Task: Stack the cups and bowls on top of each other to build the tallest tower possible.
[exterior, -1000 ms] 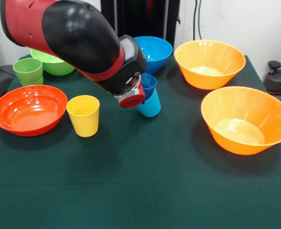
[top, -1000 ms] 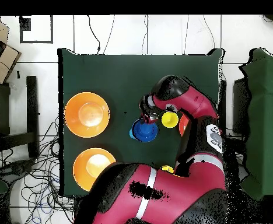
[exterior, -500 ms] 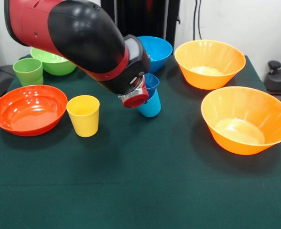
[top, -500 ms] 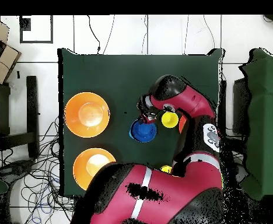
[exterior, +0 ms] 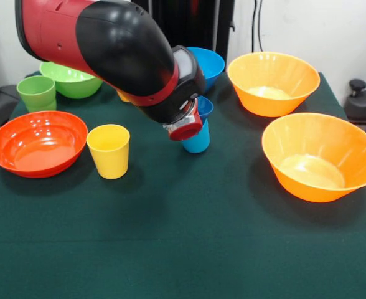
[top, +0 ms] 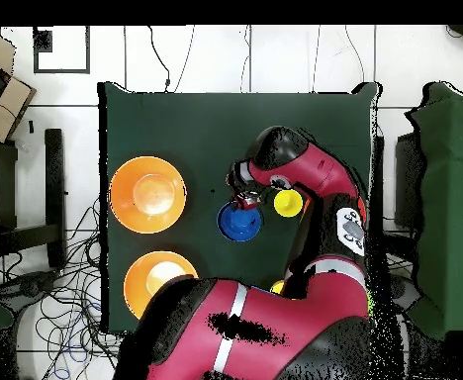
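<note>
The claw sits at the small dark blue plastic bowl atop the light blue plastic cup, mid-surface — whether its jaws are parted I cannot tell. The near green-clothed surface lies open; two large orange plastic bowls crowd the right edge.

Orange bowls (green cloth)
</note>
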### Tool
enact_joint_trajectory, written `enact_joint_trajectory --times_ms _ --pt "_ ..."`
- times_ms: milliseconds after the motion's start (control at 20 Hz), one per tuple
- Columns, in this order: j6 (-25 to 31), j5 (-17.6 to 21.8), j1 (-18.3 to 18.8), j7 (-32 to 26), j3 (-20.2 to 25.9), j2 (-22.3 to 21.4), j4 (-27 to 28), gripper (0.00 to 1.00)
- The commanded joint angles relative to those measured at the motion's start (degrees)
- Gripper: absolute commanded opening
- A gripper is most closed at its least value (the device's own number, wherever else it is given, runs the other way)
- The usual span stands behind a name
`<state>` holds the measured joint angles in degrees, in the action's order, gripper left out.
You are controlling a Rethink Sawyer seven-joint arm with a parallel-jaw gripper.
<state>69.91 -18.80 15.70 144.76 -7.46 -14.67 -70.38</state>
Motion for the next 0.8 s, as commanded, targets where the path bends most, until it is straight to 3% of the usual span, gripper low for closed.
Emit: enact_joint_trajectory --times_ms 50,800 --pt "1.94 -0.41 -1.82 8.91 2.74 0.64 0.81 0.0" --pt "0.64 -0.92 -2.87 8.75 2.12 -1.26 -2.41 0.0"
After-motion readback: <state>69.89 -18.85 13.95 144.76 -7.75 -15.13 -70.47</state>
